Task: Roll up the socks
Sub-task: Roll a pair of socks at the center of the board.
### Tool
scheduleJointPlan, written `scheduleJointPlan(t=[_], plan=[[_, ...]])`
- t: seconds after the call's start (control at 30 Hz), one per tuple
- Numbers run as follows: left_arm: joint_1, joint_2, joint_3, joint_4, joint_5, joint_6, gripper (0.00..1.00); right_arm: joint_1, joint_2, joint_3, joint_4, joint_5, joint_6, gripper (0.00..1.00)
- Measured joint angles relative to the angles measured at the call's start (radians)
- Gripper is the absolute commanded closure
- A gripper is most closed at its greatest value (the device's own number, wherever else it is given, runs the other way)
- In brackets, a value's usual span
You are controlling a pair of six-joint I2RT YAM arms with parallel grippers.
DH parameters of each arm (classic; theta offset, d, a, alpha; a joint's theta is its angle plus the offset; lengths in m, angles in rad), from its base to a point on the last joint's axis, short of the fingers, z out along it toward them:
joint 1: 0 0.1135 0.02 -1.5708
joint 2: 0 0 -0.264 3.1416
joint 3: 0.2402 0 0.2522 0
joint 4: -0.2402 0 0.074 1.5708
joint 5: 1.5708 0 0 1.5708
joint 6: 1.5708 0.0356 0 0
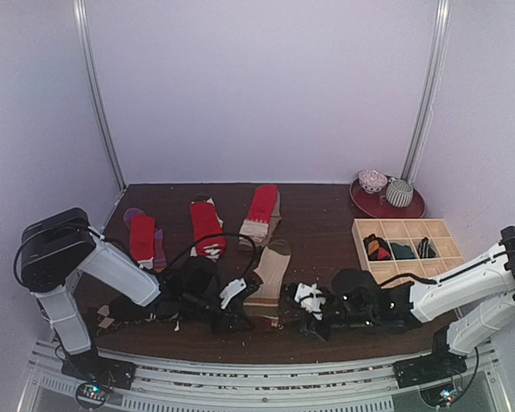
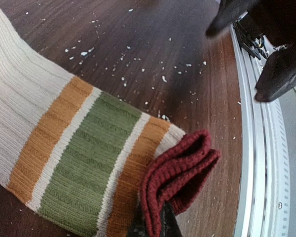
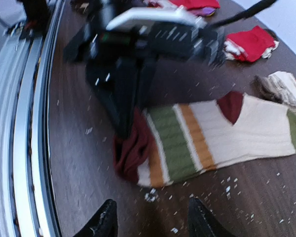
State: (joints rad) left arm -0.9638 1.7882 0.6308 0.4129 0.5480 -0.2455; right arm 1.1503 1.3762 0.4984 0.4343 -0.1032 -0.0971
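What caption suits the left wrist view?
Left gripper pinching the dark red cuff of the banded beige sock on the crumb-flecked table.

One sock [image 1: 269, 270] lies front centre, other socks [image 1: 206, 225] behind it, tray [image 1: 446, 251] at right.

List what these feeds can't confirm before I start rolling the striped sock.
- Hold of the left gripper on the maroon cuff: its fingertips are cut off by the left wrist view's bottom edge, motion-blurred in the right wrist view, and covered by the gripper itself in the top view.
- Wooden tray contents: the dark items are too small to identify in the top view.
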Motion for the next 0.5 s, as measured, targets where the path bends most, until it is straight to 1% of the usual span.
scheduleJointPlan(t=[0.07, 0.13, 0.3, 0.5], plan=[[0.005, 0.0, 0.002, -0.008, 0.006, -0.001, 1.0, 0.044, 0.013, -0.046, -0.007, 0.037, -0.054, 0.5], [0.012, 0.0, 0.008, -0.025, 0.016, -0.001, 1.0, 0.079, 0.031, -0.058, -0.003, 0.077, -0.111, 0.5], [0.018, 0.002, 0.021, -0.053, 0.029, -0.001, 1.0, 0.158, 0.107, -0.043, 0.065, 0.167, -0.216, 0.49], [0.023, 0.005, 0.031, -0.069, 0.041, -0.001, 1.0, 0.191, 0.232, 0.006, 0.134, 0.233, -0.323, 0.49]])
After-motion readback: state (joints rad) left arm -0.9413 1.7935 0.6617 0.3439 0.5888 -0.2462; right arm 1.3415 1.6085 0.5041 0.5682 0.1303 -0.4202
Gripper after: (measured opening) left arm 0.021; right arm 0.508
